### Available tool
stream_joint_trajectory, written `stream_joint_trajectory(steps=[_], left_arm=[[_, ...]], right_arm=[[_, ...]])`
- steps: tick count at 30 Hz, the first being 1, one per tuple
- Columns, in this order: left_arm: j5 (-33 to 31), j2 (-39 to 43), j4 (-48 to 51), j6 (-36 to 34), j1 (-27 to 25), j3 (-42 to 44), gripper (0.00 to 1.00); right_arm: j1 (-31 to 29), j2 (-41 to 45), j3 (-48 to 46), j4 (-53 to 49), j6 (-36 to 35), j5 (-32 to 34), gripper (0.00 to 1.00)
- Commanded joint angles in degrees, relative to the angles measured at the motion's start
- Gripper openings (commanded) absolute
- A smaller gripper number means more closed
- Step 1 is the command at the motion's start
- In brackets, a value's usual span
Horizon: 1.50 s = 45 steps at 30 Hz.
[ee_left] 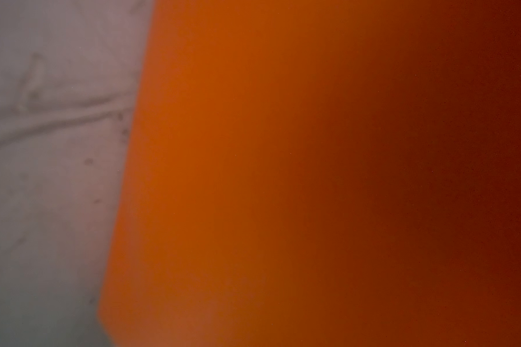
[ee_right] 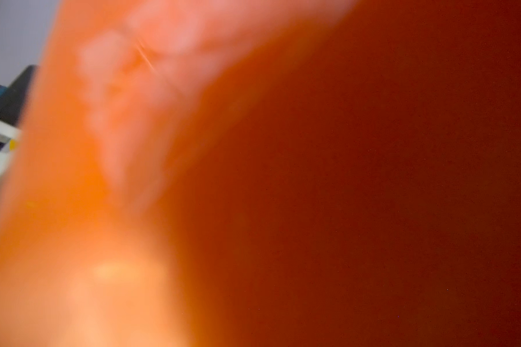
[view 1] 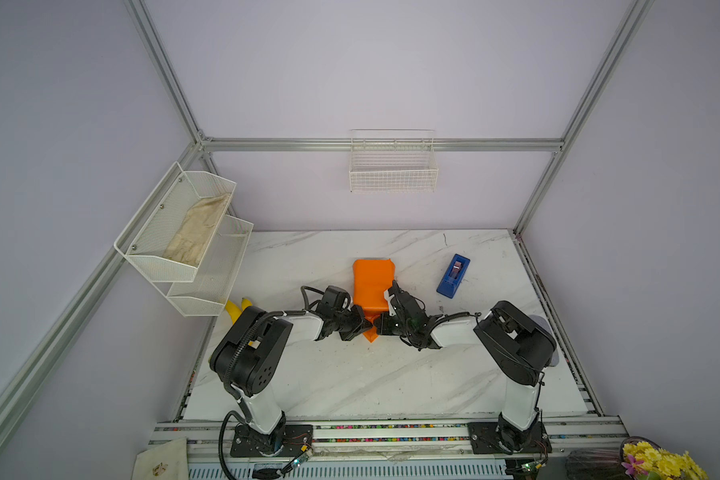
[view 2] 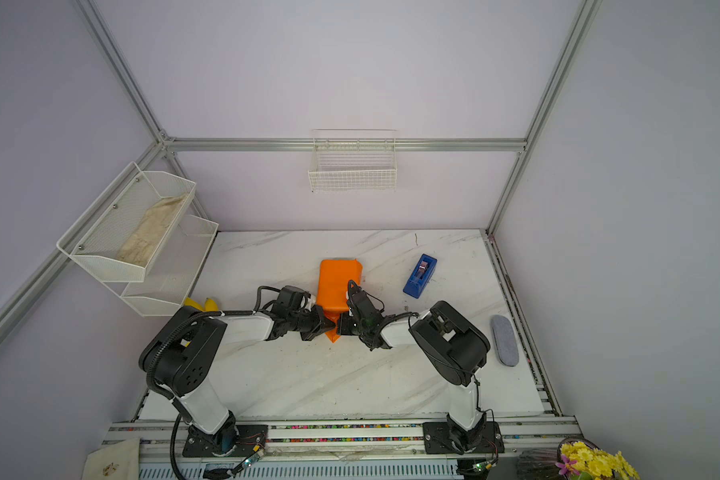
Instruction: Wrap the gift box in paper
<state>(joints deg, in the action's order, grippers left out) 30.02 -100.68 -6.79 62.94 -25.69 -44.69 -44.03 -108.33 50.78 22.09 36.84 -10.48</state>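
The gift box could not be seen in any view. Only the paper (view 1: 372, 282) (view 2: 336, 284) showed, folded into a long orange bundle lying at the middle of the bench (view 1: 350, 374). What it covered stayed hidden.

At the paper's end nearest the arm bases, a pointed orange corner stuck out between the left fingers (view 1: 360, 323) (view 2: 323, 324) and the right fingers (view 1: 381, 324) (view 2: 342, 325). Both pairs met there from opposite sides. Each pair was clenched, but the wrist housings covered the tips, so it could not be made out whether paper was pinched between them.

The wrist views gave little help. The left one was a blur of paper (ee_left: 253, 180) with a strip of bench along one edge. The right one was almost wholly orange paper (ee_right: 343, 210), out of focus.

Right of the paper, apart from it, the blue tape dispenser (view 1: 453, 276) (view 2: 420, 276) lay at an angle. Farther right of the paper a grey oblong pad (view 2: 504, 340) sat near the bench edge, mostly hidden behind the right arm in a top view. Left of the paper, a yellow thing (view 1: 237, 309) was cut off by the left arm and the wire rack (view 1: 184, 237).

Bare bench lay open beyond the paper's far end and between the paper and the arm bases.
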Motion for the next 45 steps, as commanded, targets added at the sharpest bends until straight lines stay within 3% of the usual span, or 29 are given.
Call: stream_joint_trajectory(steps=[1, 15, 22, 28, 34, 45], left_arm=[[0.7, -1.6, -3.3, 1.8, -0.2, -1.6, 0.06], [-1.8, -3.6, 0.5, 1.0, -0.1, -0.2, 0.05], [-1.9, -3.8, 0.6, 1.0, -0.1, -0.1, 0.05], [-1.9, -4.1, 0.8, 0.9, -0.1, -0.3, 0.04], [-1.7, -3.9, 1.0, 0.8, -0.1, -0.2, 0.04], [-1.6, -3.7, 1.2, 0.5, -0.1, -0.1, 0.04]], right_arm=[[0.2, 0.4, -0.8, -1.1, 1.0, 1.1, 0.0], [0.2, 9.3, -2.0, -8.0, 3.7, 0.6, 0.02], [0.2, 13.8, -9.8, -2.8, 18.7, -5.1, 0.17], [0.2, 10.8, -12.6, 6.1, 33.0, -7.3, 0.4], [0.3, 4.2, -12.9, 10.8, 40.5, -7.9, 0.43], [3.5, 4.4, -15.0, 12.6, 42.5, -3.9, 0.44]])
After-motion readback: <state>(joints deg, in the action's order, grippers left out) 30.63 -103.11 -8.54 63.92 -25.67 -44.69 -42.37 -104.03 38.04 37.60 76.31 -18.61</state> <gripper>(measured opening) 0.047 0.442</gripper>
